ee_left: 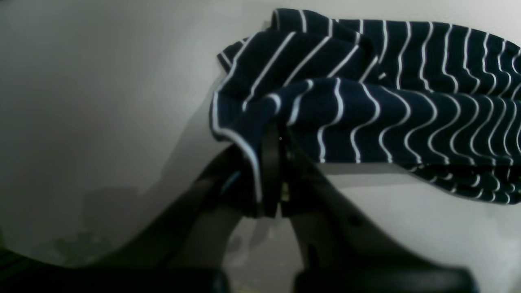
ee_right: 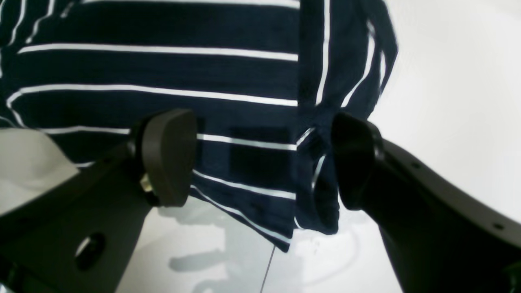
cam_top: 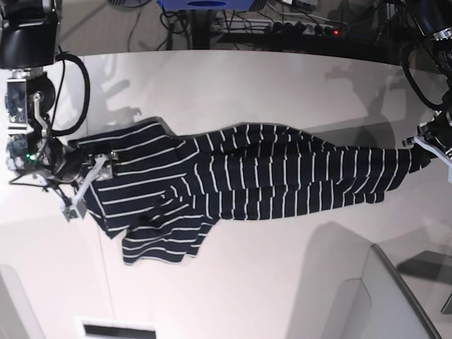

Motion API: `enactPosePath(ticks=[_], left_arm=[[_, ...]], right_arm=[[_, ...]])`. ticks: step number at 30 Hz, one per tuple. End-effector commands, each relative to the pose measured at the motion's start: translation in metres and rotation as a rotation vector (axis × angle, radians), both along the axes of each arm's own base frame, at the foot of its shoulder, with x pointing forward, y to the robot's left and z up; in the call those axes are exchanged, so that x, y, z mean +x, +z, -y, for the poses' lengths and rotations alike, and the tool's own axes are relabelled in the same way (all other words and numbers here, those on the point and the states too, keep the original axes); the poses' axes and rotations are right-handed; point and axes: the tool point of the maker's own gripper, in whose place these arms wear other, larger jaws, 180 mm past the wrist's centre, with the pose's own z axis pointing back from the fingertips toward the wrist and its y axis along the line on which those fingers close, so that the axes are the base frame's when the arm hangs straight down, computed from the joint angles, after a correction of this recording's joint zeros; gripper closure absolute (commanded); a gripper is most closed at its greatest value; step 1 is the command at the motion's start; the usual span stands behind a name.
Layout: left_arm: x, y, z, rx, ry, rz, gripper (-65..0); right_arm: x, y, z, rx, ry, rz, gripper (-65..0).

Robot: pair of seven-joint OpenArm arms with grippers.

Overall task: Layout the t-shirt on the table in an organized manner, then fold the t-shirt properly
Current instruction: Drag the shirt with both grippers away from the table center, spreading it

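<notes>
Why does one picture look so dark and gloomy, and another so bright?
The left wrist view is dim and soft, its table grey beside the t-shirt; the right wrist view is bright, glare whitening the table; the base view shows soft arm shadows.

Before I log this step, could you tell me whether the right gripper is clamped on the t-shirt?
No. In the right wrist view the right gripper has its jaws wide apart, with the t-shirt lying loose between them.
</notes>
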Motion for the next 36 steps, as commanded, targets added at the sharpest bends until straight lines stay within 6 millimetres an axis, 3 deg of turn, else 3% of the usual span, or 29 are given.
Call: enactPosePath(ticks=[1,6,8,16,18,22,29,36], left_arm=[[0.008,0.016,-0.006,0.028,-0.007,0.046,0.0],[0.008,0.016,-0.007,0.028,-0.004,0.047,0.0],[0.008,0.016,-0.007,0.027,-0.003,0.048,0.0],[0.008,0.016,-0.007,0.027,-0.004,0.047,0.0],[0.008,0.016,-0.006,0.025,-0.004,0.047,0.0],[0.008,0.016,-0.007,0.027,-0.003,0.048,0.0],[0.007,0.016,-0.007,0.027,-0.001,0.047,0.0],[-0.003,0.030,0.002,0.086,-0.056,0.054,0.0]], right_arm=[[0.011,0.009,0.005,-0.006,-0.003,0.035,-48.2],[0.007,0.000,0.007,-0.003,-0.011,0.005,-48.0],[0.006,-0.001,0.007,-0.003,-0.011,0.004,-44.6],[0.003,-0.002,0.001,0.006,-0.006,-0.006,-6.3],[0.001,-0.003,0.001,0.007,-0.006,-0.011,0.0],[-0.002,0.007,-0.001,-0.008,0.011,-0.016,-0.6],[-0.011,0.053,-0.001,-0.064,0.038,0.039,-0.6],[-0.052,0.082,0.023,-0.120,-0.028,0.064,-0.6]])
